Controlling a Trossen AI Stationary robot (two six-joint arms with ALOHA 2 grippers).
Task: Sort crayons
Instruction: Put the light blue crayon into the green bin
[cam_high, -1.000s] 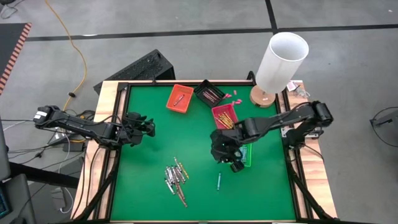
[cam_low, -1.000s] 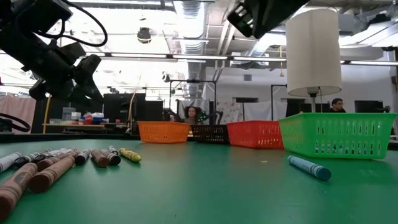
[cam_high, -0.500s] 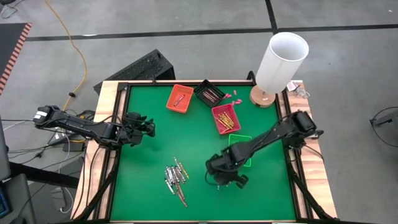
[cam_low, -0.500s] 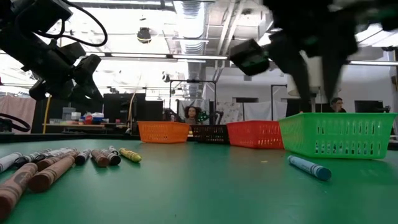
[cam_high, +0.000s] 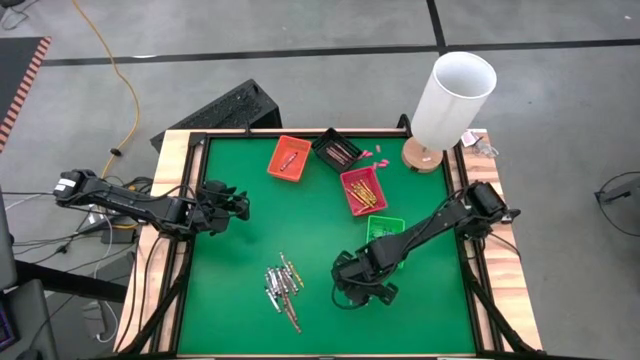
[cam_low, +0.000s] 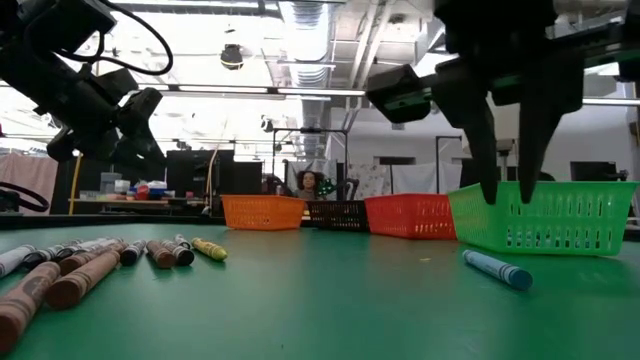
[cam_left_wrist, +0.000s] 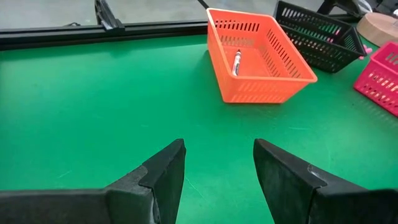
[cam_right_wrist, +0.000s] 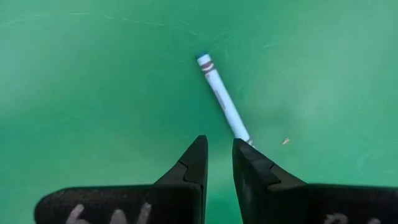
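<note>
While the right gripper hovered with fingers narrowly parted, empty | blue crayon lay just ahead, axis running diagonally to upper left | left gripper farther, open.

No readable text, label, brand or sign is showing anywhere. Pale marks are showing on the right gripper body at the right wrist view's lower edge, but they are cut off and cannot be read.

The right arm reaches low and forward, its right gripper pointing straight down, fingers parted by a narrow gap, holding nothing. The left arm waits off to the side, its left gripper raised, fingers partly open and empty.
</note>
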